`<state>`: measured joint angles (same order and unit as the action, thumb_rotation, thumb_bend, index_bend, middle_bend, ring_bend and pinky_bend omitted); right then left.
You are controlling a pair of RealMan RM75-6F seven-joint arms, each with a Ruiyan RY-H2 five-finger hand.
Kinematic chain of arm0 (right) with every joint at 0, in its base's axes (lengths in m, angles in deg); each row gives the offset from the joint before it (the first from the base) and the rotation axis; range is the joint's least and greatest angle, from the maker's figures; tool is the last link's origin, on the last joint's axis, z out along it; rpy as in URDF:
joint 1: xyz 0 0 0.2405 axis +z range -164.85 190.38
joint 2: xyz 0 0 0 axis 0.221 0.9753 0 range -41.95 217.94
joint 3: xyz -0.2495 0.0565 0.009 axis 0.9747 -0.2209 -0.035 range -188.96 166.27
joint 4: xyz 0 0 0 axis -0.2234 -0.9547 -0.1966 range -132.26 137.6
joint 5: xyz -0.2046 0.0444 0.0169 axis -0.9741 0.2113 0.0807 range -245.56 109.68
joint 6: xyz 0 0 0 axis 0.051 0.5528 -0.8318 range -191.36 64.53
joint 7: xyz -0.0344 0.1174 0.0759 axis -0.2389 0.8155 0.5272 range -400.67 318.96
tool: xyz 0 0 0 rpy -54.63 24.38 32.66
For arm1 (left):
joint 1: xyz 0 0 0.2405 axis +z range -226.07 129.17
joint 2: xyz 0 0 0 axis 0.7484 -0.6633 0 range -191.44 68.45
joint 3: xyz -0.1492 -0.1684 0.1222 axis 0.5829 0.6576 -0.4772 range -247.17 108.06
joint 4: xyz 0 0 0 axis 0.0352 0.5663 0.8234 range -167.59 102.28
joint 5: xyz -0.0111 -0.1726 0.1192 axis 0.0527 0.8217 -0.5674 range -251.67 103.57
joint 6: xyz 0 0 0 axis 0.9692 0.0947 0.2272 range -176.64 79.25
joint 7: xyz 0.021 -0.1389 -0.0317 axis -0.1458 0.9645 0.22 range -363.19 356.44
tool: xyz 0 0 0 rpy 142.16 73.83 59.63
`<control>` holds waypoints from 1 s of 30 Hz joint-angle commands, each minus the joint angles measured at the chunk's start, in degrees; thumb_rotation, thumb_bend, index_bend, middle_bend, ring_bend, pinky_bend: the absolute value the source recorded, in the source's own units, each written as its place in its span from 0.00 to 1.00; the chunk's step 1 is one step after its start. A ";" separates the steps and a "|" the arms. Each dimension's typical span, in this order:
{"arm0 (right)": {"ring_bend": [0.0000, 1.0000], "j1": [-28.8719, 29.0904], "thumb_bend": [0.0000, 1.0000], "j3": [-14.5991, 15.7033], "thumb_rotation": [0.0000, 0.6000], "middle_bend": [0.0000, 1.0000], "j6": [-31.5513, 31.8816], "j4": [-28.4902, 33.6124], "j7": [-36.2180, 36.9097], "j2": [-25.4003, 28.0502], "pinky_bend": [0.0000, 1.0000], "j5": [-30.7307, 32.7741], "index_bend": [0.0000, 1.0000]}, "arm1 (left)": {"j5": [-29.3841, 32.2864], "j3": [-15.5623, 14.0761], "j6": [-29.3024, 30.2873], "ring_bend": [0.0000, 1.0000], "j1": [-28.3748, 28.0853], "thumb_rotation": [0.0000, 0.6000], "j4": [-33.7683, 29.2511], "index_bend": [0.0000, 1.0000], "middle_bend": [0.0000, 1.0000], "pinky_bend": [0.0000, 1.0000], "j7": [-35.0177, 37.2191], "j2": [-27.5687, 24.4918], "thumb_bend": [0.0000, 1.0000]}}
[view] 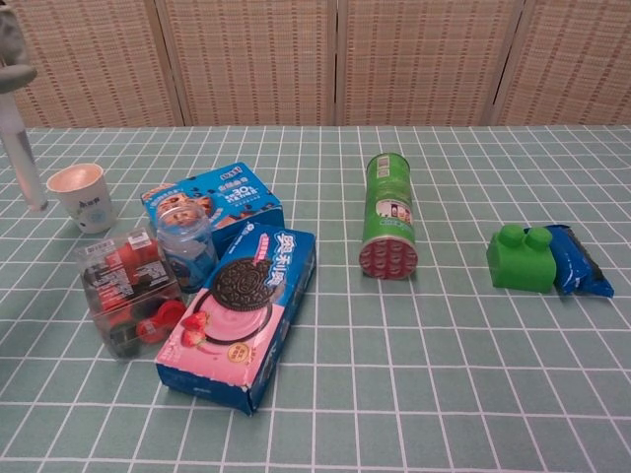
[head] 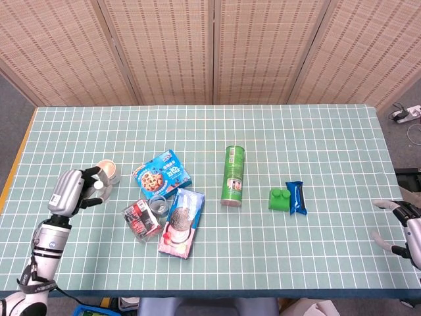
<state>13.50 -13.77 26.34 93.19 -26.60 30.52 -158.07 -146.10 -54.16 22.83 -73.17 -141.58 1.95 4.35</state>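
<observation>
Backdrop: woven beige folding screens behind a tabletop (head: 316, 138) covered in a green cloth with a white grid.
Left hand: the left hand (head: 74, 189) sits near the tabletop's left edge, just beside a small white paper cup (head: 107, 172); its fingers curl toward the cup, but they neither touch nor hold it. In the chest view only a pale finger shows at the left border, close to the cup (view: 81, 197).
Right hand: the right hand (head: 401, 227) hangs at the far right edge with fingers spread and nothing in them, well apart from every item.
Cup: upright, standing left of the snack cluster.
Snack cluster: a blue chocolate-chip cookie box (head: 162, 174) lies behind a pink-and-blue sandwich-cookie box (head: 180, 221); a small clear jar with a blue label (view: 185, 240) and a clear plastic box with red contents (view: 123, 289) sit touching them.
Centre: a green cylindrical crisp can (head: 233, 176) lies on its side.
Right of centre: a green toy building block (head: 279, 199) touches a blue snack packet (head: 296, 197).
</observation>
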 commanded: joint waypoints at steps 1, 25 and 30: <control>0.29 0.01 0.16 0.02 1.00 0.36 -0.04 -0.01 -0.05 -0.01 0.37 -0.01 0.30 | 0.29 1.75 -10.43 1.00 0.70 1.00 -5.37 0.75 1.00 1.00 29.25 -7.73 0.51; 0.29 0.26 0.16 -0.10 1.00 0.36 -0.56 -0.08 0.29 0.12 0.37 0.39 0.30 | -0.93 -0.47 7.13 1.00 0.20 1.00 4.86 0.75 1.00 1.00 -9.95 6.28 0.51; 0.29 0.47 0.16 -0.16 1.00 0.36 -0.95 -0.05 0.33 0.16 0.37 0.54 0.30 | 2.36 0.50 1.84 1.00 0.76 1.00 -0.37 0.75 1.00 1.00 1.46 2.77 0.51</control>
<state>13.96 -13.93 25.40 93.13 -26.26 30.67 -157.55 -146.32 -54.40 27.62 -72.82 -138.56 -7.04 8.69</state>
